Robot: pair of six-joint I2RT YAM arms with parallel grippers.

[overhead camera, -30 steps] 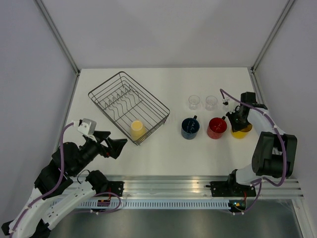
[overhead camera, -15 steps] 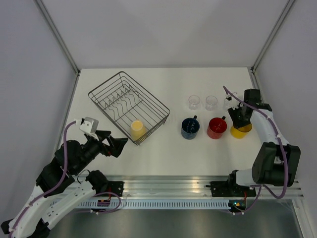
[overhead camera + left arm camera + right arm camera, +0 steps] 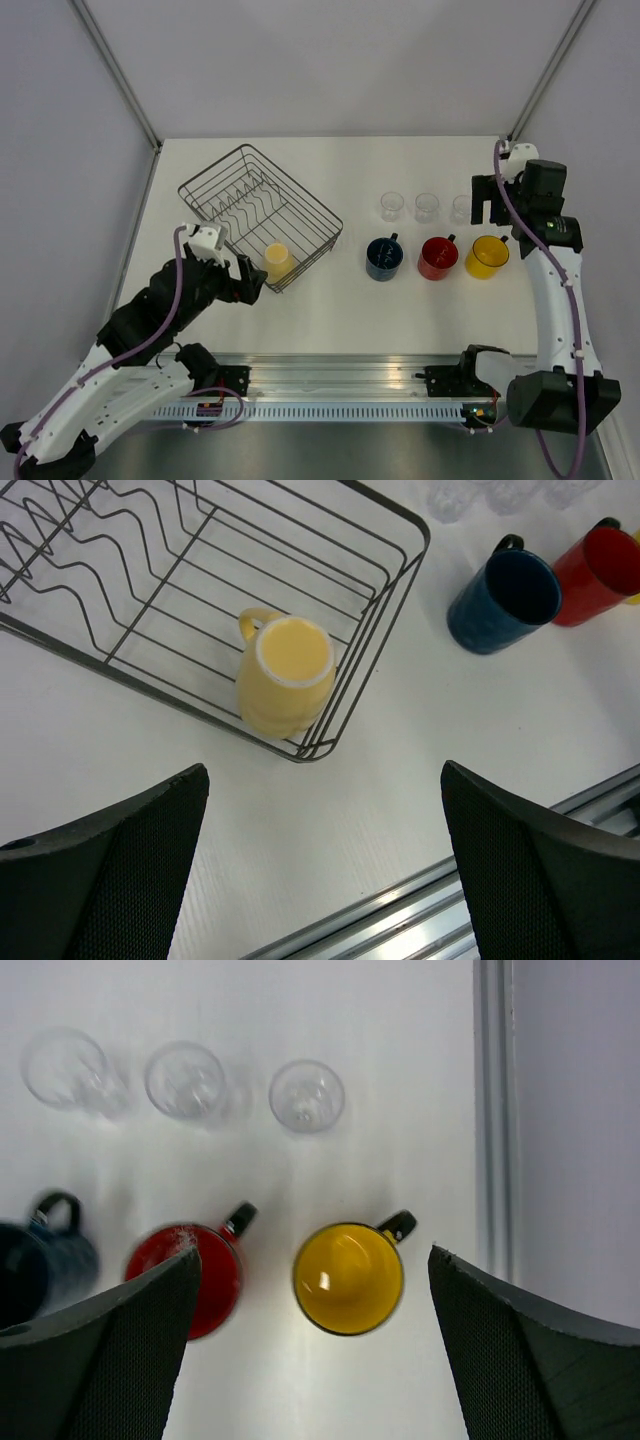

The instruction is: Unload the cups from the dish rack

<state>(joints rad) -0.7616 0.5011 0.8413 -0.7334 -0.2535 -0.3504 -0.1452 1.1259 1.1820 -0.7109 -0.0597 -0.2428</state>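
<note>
The left end effector (image 3: 322, 780) is spread wide with nothing between its fingers. It hangs over bare counter (image 3: 330, 300) just outside the near corner of the dish rack (image 3: 292, 183). Just ahead of it, inside that corner, stands the pale cream-yellow mug (image 3: 290, 675). The mug is upside down, base up and mouth down, and its body is close against the corner wires. Its handle points away from the end effector, toward the middle of the rack.

The mug looks like glazed ceramic, so it is probably stiff, smooth, moderately heavy, and likely to chip if knocked against the wire. The wires crowd its near side and the handle is on the far side. The upturned base therefore seems the best place to take hold, with one finger on either side. The mug would then need to go straight up to clear the rack wall. A glazed wall could slip in a light grip.

The right end effector (image 3: 487, 200) is also open and empty, held high at the far right of the counter. Below it sit the orange-yellow mug (image 3: 348, 1278), the red mug (image 3: 190, 1280) and the dark blue mug (image 3: 384, 258) in a row. Three clear tumblers (image 3: 185, 1078) are lined up just beyond them. All of these are out on the counter, well apart from the rack.
</note>
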